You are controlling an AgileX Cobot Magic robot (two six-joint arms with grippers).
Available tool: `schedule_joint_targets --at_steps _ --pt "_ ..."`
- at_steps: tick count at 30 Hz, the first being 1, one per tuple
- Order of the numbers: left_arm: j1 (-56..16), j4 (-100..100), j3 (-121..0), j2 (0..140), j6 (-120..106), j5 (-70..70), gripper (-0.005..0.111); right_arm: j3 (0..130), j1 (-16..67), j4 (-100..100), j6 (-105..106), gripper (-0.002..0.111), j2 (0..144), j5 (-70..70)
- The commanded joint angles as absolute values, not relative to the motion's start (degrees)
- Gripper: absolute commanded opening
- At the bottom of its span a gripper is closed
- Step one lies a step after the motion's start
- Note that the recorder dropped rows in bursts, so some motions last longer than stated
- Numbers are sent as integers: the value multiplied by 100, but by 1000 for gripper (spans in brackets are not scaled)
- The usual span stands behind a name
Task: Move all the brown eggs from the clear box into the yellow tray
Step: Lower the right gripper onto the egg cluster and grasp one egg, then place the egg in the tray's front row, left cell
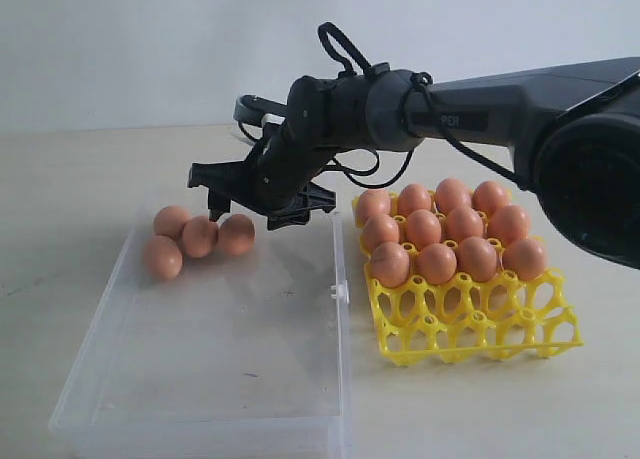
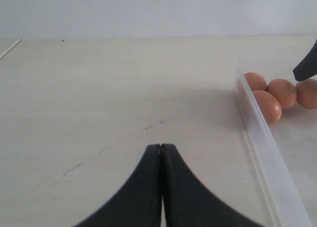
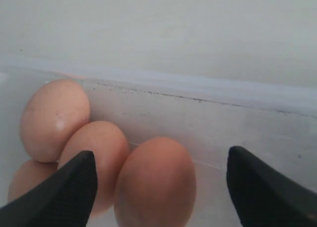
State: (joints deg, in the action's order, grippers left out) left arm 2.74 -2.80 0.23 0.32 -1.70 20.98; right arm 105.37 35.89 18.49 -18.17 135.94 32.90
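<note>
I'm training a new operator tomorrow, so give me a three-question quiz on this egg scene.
1. How many eggs lie in the box?
2. True or false: the left gripper is open.
3. The right gripper is at: A) the tray; B) the eggs in the box; C) the left gripper.

Key: 1) four; 2) false, it is shut; 3) B.
</note>
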Motion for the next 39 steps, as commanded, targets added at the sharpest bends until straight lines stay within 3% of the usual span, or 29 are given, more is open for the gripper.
schedule_joint_targets --at_steps 1,4,9,10,20,33,39 --pt "224 -311 0 0 -171 2027 0 10625 3595 1832 -1816 70 13729 3334" --pt "224 -311 0 0 -171 2027 0 10625 3595 1874 -1805 58 13774 3501" --pt "224 -311 0 0 -171 2027 0 10625 3595 1828 -1757 4 13762 3763" --pt "224 -311 0 0 -171 2027 0 10625 3595 1828 -1704 0 13734 3763" --pt "224 -311 0 0 -171 2027 0 10175 3595 283 -1576 0 12440 3127" --pt "224 -311 0 0 -171 2027 0 5257 3450 745 0 0 9474 -1505" --pt "224 -311 0 0 -171 2027 0 3713 3450 1560 626 0 9019 -2241"
